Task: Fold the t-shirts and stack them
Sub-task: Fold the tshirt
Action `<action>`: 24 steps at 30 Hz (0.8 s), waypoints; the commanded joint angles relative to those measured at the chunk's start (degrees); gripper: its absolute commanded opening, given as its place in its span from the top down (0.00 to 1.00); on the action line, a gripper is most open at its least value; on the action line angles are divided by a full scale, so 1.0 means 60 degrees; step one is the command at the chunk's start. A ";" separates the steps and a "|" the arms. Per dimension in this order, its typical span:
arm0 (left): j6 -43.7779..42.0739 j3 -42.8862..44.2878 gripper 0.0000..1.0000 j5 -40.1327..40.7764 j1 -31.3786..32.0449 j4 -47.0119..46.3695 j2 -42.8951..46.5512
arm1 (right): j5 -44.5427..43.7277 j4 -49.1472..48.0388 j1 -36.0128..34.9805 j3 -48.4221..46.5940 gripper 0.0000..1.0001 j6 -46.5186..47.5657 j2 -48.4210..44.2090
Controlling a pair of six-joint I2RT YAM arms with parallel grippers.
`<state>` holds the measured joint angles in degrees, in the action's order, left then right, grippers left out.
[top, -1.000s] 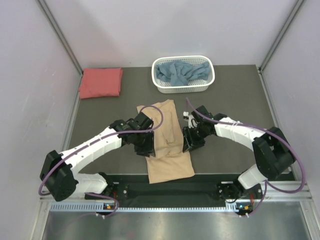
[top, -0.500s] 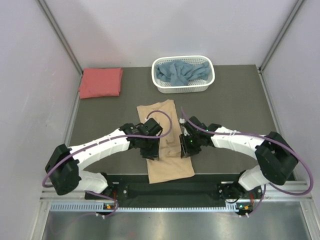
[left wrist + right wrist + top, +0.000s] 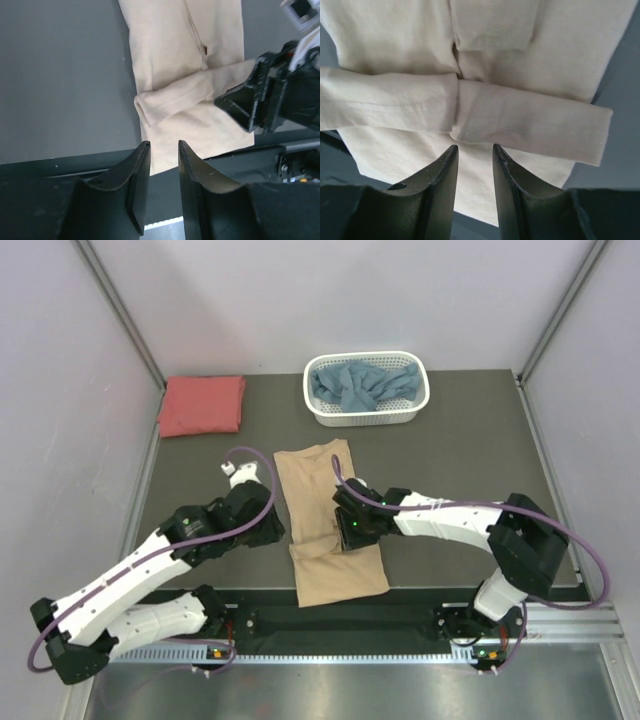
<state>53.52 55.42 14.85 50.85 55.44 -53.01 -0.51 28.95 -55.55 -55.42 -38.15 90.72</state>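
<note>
Tan t-shirt (image 3: 325, 510) lies flat, sleeves folded in; left end effector (image 3: 163, 150) and right end effector (image 3: 474, 152) both narrowly parted, empty.

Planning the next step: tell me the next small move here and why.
Probably move the right gripper to pinch the near hem of the tan shirt and fold it toward the collar: both sleeves already lie folded across its middle; this gripper and the left gripper are open and empty.
</note>
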 commanded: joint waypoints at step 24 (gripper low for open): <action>-0.0980 0.1867 0.66 0.1582 -0.0067 0.1497 0.0149 | -0.2023 0.0727 -0.1274 -0.1823 0.66 -0.1713 0.1754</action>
<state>49.67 63.75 22.59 50.72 62.41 -52.64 -8.80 33.50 -62.48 -63.31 -46.85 99.81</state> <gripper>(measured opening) 0.344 0.343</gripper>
